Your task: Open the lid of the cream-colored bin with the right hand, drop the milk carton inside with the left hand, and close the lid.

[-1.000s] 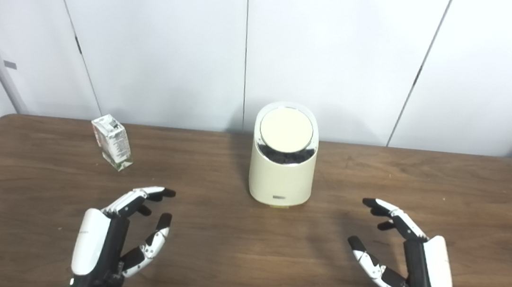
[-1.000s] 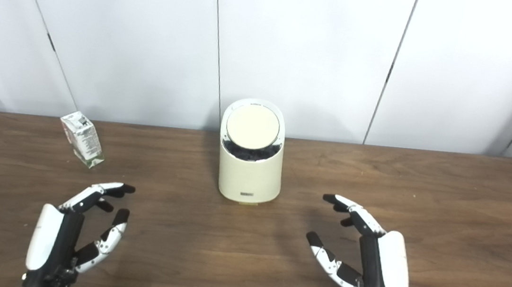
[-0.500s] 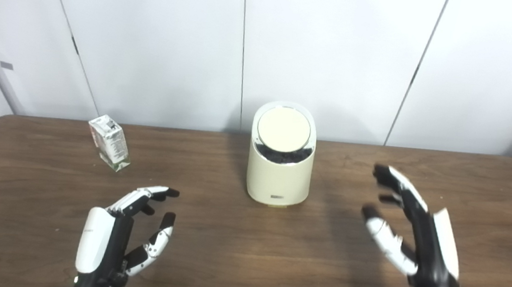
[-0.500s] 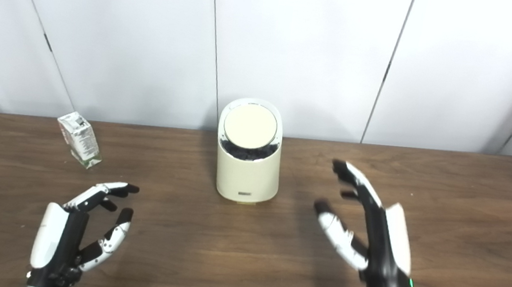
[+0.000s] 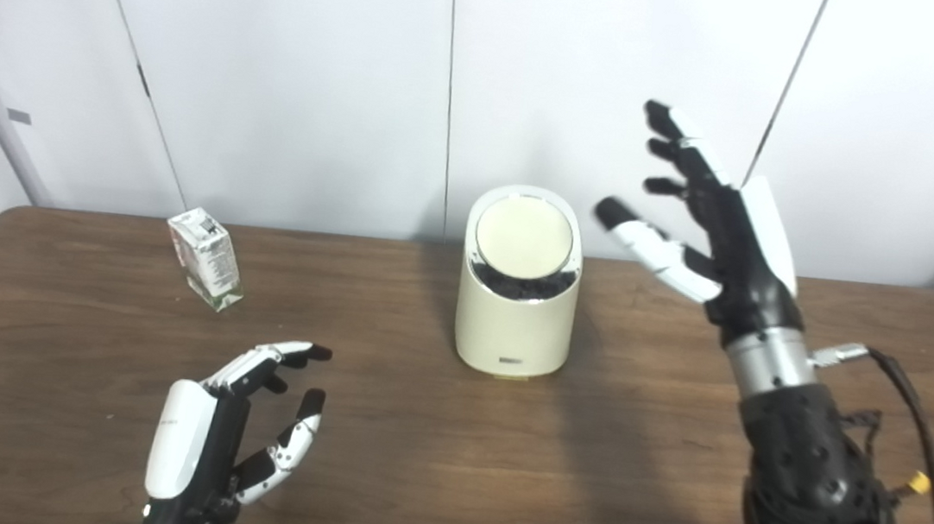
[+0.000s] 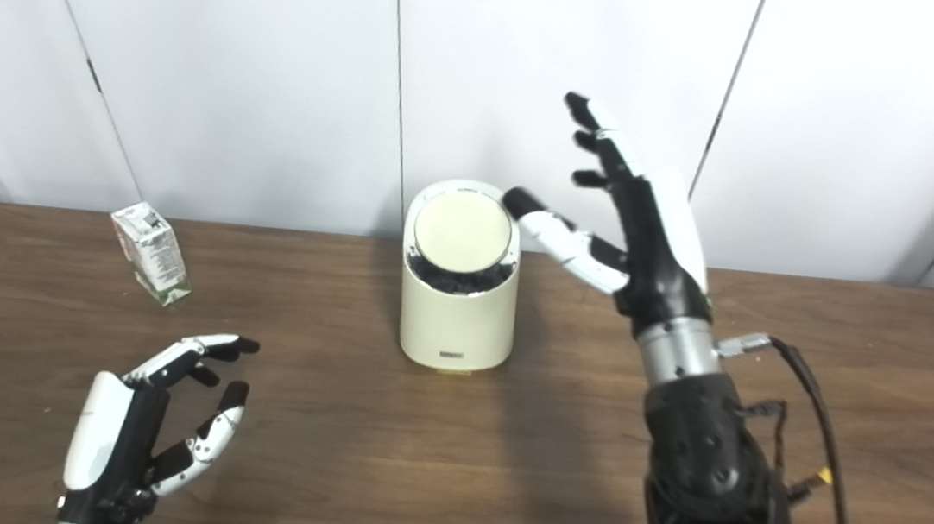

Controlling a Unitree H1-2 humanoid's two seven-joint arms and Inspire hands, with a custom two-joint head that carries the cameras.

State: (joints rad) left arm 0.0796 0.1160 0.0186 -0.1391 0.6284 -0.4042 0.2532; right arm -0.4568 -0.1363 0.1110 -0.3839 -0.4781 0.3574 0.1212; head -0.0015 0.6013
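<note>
The cream-colored bin (image 5: 513, 319) stands at the middle of the wooden table (image 5: 411, 464), its round lid (image 5: 523, 235) tilted toward me with a dark gap under the lower edge. A small milk carton (image 5: 205, 259) stands tilted at the back left. My right hand (image 5: 710, 222) is raised in the air to the right of the bin, level with the lid, open with fingers spread, its thumb reaching toward the lid's rim but apart from it. Low at the front left, my left hand (image 5: 227, 436) is open and holds nothing.
White wall panels (image 5: 280, 60) rise right behind the table's far edge. A black cable (image 5: 918, 431) hangs from my right forearm.
My right hand has risen from low over the front right of the table to lid height beside the bin. The left hand, bin and carton have stayed put.
</note>
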